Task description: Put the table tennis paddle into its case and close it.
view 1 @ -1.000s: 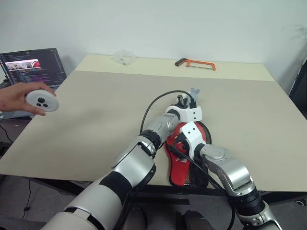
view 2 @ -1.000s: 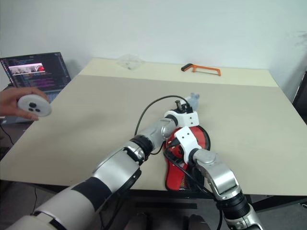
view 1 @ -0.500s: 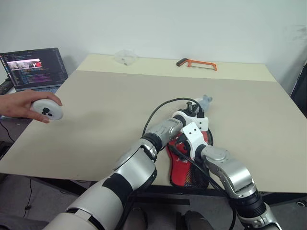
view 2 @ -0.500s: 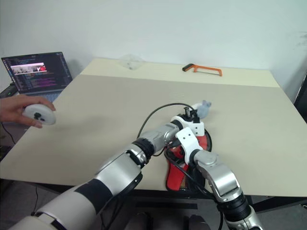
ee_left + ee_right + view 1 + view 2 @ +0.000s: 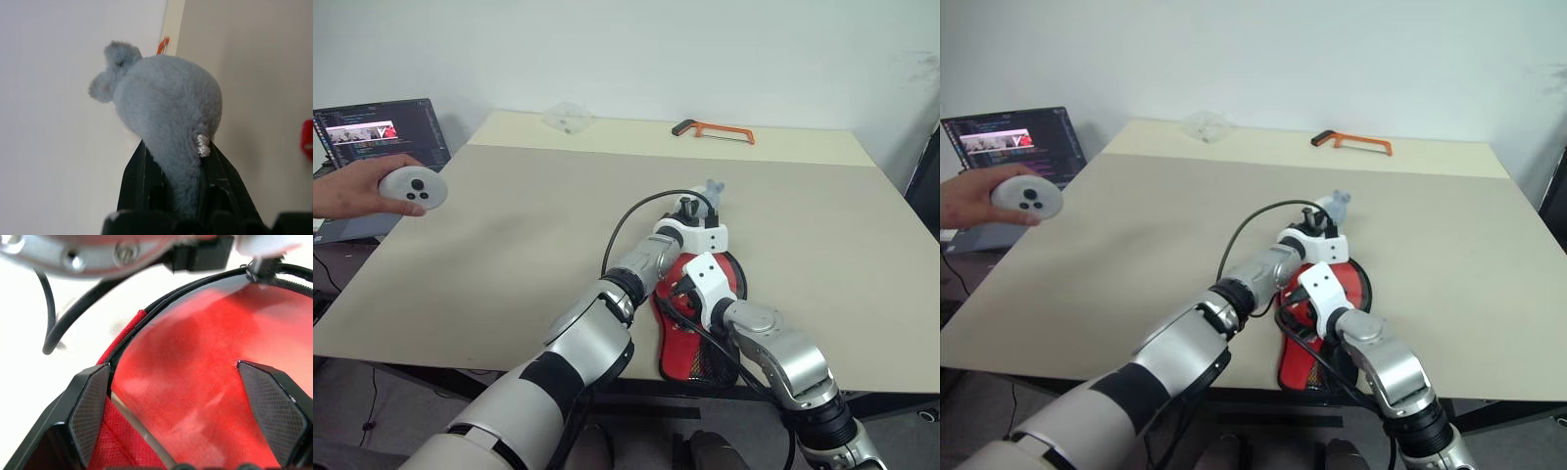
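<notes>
The right gripper [image 5: 176, 401], fingers spread, hovers over the case [image 5: 700, 338] at the tabletop's near edge, while the left gripper [image 5: 178, 161] clamps the plush toy [image 5: 166, 117].

No text, label, brand or number can be read anywhere. The laptop screen [image 5: 384, 137] beside the bench shows rows of small coloured lines and a bright banner strip, all too small to make out. The red case [image 5: 697, 338] carries faint pale marks near its mesh pocket, but no letters can be told from them.
</notes>
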Motion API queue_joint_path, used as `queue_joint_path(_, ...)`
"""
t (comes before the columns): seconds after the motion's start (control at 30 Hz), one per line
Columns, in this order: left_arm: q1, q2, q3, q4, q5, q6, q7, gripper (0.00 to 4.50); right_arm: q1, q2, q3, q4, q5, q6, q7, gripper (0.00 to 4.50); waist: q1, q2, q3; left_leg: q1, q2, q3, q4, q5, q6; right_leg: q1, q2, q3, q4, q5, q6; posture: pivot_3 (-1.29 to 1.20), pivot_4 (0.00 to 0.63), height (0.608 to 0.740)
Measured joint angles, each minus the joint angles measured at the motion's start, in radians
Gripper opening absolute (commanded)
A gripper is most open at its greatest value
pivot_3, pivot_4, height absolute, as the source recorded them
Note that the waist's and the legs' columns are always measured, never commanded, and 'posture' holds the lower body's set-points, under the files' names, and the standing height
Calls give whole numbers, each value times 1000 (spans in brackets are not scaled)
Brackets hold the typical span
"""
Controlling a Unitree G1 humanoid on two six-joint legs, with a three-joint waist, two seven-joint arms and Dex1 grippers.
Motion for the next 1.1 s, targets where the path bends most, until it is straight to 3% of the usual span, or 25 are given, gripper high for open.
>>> queue_joint_path(0.27,-7,0,-98,1,90,-33,29,305,6,-5,3,-17,0,11,-1,4500,0,0,0,0,0,0,0,0,0,0,0,0,0,0,0,0,150,740)
queue_joint_path(1.1,-7,-22,-202,34,196,-171,138,305,18,-7,-5,-32,0,20,-8,4500,5,0,0,0,-1,0,0,0,0,0,-1,0,0,0,0,0,150,740)
